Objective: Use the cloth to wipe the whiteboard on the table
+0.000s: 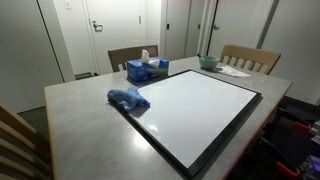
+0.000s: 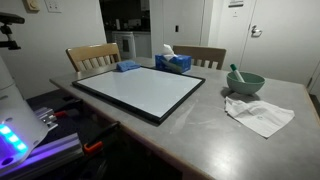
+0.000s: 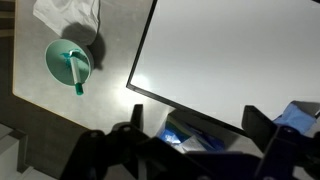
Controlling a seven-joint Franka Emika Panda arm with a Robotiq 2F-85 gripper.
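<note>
The whiteboard (image 1: 198, 108) lies flat on the table and shows in both exterior views (image 2: 140, 87). A crumpled blue cloth (image 1: 127, 97) rests on one of its corners, small at the far side in an exterior view (image 2: 128, 66). My gripper (image 3: 198, 128) shows only in the wrist view. It is open and empty, high above the whiteboard's (image 3: 240, 55) edge. A blue patch at the right edge of the wrist view (image 3: 300, 115) looks like the cloth, apart from the fingers.
A blue tissue box (image 1: 147, 69) stands beside the board (image 2: 173, 62). A green bowl with a marker (image 2: 244, 82) (image 3: 68, 62) and a white rag (image 2: 260, 114) lie on the grey table (image 1: 80, 125). Wooden chairs (image 1: 250, 57) stand around it.
</note>
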